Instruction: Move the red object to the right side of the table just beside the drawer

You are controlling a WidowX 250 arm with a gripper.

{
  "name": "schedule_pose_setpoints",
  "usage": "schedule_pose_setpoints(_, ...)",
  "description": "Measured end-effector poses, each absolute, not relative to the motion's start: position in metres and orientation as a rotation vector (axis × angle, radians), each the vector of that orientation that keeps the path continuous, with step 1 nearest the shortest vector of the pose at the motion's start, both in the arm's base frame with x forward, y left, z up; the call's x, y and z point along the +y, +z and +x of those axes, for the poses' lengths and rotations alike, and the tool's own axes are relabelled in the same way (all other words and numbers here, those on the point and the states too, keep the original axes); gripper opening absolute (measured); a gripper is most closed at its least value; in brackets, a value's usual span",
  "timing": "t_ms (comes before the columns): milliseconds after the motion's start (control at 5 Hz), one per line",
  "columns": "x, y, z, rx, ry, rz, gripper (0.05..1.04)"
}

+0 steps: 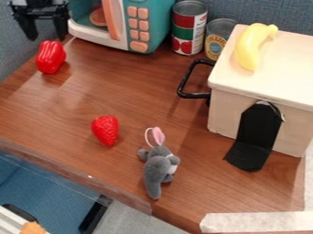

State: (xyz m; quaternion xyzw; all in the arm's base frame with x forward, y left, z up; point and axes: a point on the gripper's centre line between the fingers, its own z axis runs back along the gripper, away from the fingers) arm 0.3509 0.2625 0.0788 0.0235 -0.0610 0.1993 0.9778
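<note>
At the upper left, my gripper (46, 36) hangs open with its two fingers apart and nothing between them. Just below it in the view is a shiny red pepper (50, 57), upright near the table's left edge. A second red thing, a strawberry (105, 130), lies left of centre on the brown table (140, 98). The drawer box (245, 119), pale with a black handle (185, 86) on its left side, stands at the right.
A toy microwave (147, 27) and two cans (188, 29) line the back. A banana (249, 48) lies on the box, with a black bracket (256, 130) at its front. A grey plush toy (158, 169) is near the front edge.
</note>
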Motion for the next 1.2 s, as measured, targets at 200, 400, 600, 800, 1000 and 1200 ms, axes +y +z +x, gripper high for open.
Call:
schedule_pose_setpoints(200, 0.274, 0.064, 0.352, -0.098, 0.432, 0.086, 1.001)
schedule_pose_setpoints(400, 0.274, 0.031, 0.352, -0.023, 0.460, 0.055, 1.001)
schedule_pose_setpoints(600, 0.274, 0.020, 0.358, 0.019, 0.448, 0.061, 0.970)
schedule_pose_setpoints(800, 0.267, 0.020, 0.361, 0.031, 0.447, 0.075, 0.851)
schedule_pose_setpoints(1000, 0.262, 0.036, 0.358, -0.026, 0.484, 0.057, 0.850)
schedule_pose_setpoints(1200, 0.247, 0.055, 0.359, -0.055, 0.506, 0.034, 0.851)
